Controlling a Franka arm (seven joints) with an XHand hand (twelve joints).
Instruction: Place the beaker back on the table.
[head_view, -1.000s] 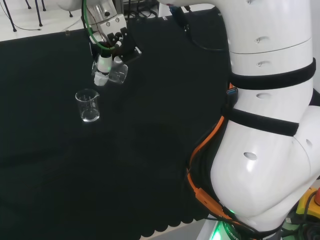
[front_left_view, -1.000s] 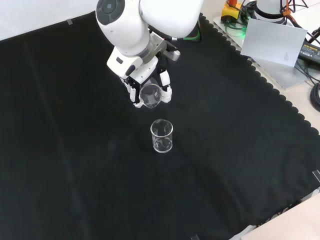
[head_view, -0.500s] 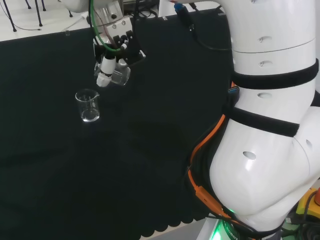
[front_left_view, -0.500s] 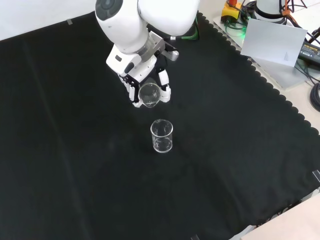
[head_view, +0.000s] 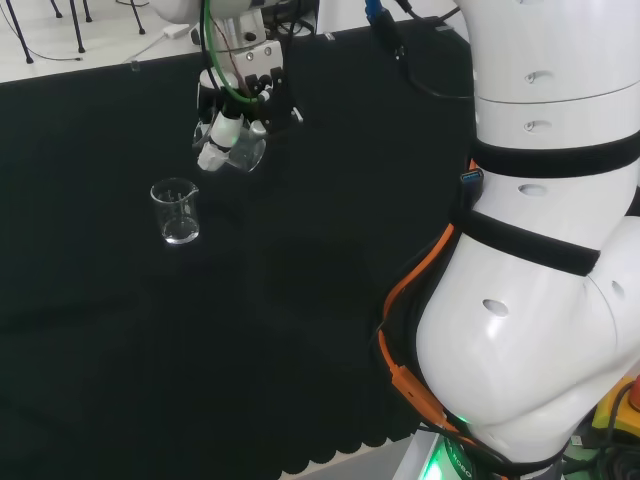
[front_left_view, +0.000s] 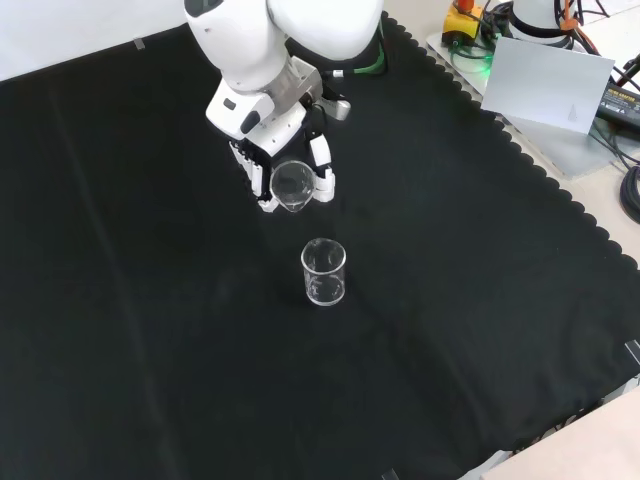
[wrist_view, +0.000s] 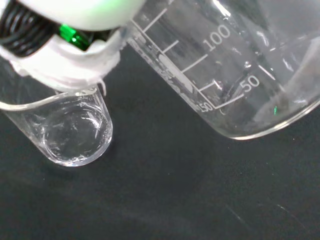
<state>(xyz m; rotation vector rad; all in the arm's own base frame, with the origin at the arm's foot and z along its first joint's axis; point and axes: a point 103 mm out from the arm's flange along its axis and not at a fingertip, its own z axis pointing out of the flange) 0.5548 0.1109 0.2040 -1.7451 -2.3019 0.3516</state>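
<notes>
Hand (front_left_view: 283, 150) above the black cloth (front_left_view: 150, 330), fingers (front_left_view: 322, 172) curled round a clear beaker (front_left_view: 292, 185) held tilted in the air, apparently off the cloth. Second clear beaker (front_left_view: 323, 272) upright on the cloth, nearer the front view's camera, near the held one and apart from it.

Head cam behind, front opposite, wrist close-up.

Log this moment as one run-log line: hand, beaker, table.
hand: shut on held beaker | held beaker: tilted, above black cloth, not set down | second beaker: upright on cloth, apart from hand
</notes>
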